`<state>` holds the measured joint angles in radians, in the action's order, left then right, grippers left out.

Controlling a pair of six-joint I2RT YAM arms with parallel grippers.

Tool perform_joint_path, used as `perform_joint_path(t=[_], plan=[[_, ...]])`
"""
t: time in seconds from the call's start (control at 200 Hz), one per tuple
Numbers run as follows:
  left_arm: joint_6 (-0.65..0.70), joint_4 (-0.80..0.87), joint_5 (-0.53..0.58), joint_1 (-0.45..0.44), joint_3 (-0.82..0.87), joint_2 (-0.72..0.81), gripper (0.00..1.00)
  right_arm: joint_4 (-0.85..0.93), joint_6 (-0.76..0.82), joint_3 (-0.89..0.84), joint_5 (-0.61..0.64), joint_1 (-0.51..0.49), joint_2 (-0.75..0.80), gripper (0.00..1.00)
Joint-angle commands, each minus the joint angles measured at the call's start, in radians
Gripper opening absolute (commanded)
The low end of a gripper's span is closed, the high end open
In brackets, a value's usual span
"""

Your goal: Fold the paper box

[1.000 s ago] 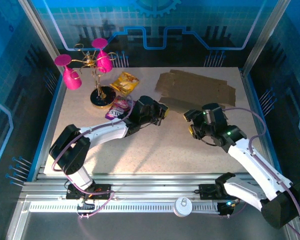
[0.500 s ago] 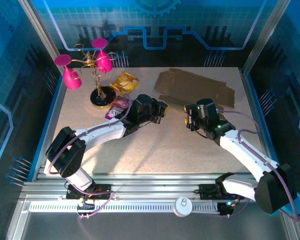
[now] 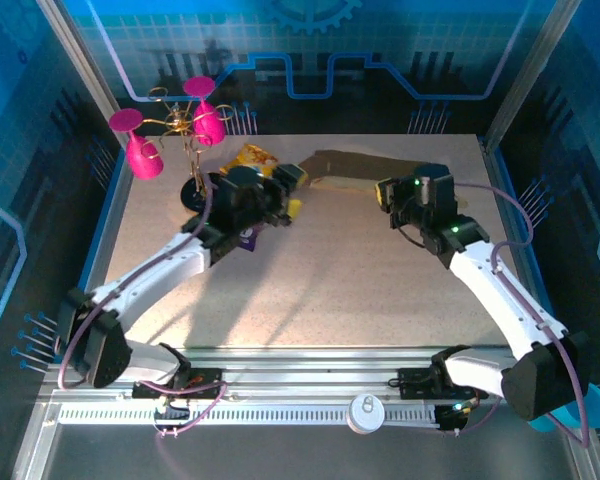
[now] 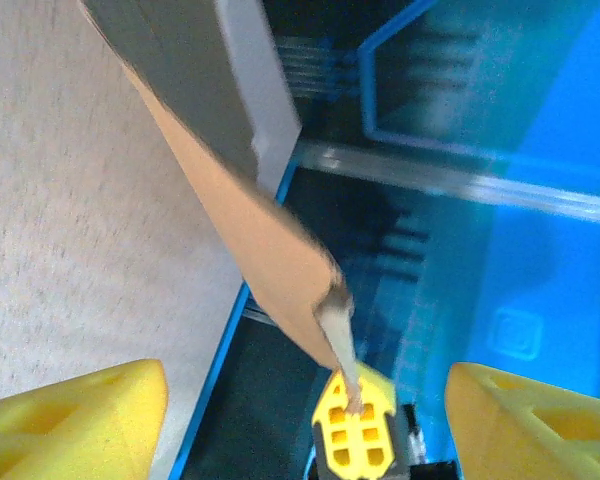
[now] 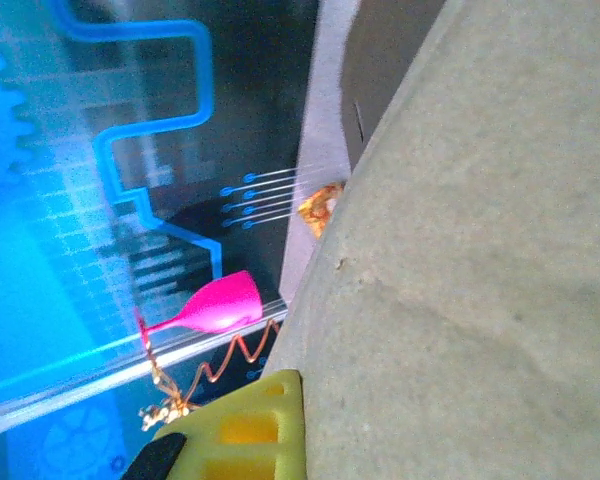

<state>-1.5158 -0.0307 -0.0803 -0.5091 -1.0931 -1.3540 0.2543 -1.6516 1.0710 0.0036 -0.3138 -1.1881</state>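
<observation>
Brown corrugated cardboard paper box (image 3: 345, 165): right of the gold wire stand (image 3: 185, 140), raised off the table, long axis running claw to claw. Right claw (image 3: 385, 192): clenched on its far-from-stand end. Left claw (image 3: 290, 190): released, straddling the stand-side end, the farther of the two.

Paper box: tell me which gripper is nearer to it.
Right. The right gripper is clamped on the paper box at its near edge. The left gripper stands open just off the box's left end.
</observation>
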Motion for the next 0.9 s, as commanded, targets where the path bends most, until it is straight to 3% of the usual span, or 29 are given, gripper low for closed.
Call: perform_joint_path(t=[0.0,0.13,0.24,0.605,0.896], plan=[[0.010,0.110,-0.040,0.096,0.023,0.066,0.77,0.031,0.107,0.072,-0.086,0.031,0.031,0.00],[-0.063,0.078,-0.085,0.181,0.062,0.071,0.79,0.058,0.184,0.148,-0.180,0.066,0.040,0.00],[-0.110,0.077,-0.097,0.200,0.047,0.032,0.80,0.074,0.211,0.179,-0.237,0.094,0.062,0.00],[-0.448,-0.048,-0.053,0.159,0.093,-0.093,0.83,0.013,0.141,0.129,-0.327,0.158,0.141,0.00],[-0.600,-0.149,0.040,0.132,0.103,-0.192,0.83,-0.024,0.086,0.121,-0.384,0.187,0.160,0.00]])
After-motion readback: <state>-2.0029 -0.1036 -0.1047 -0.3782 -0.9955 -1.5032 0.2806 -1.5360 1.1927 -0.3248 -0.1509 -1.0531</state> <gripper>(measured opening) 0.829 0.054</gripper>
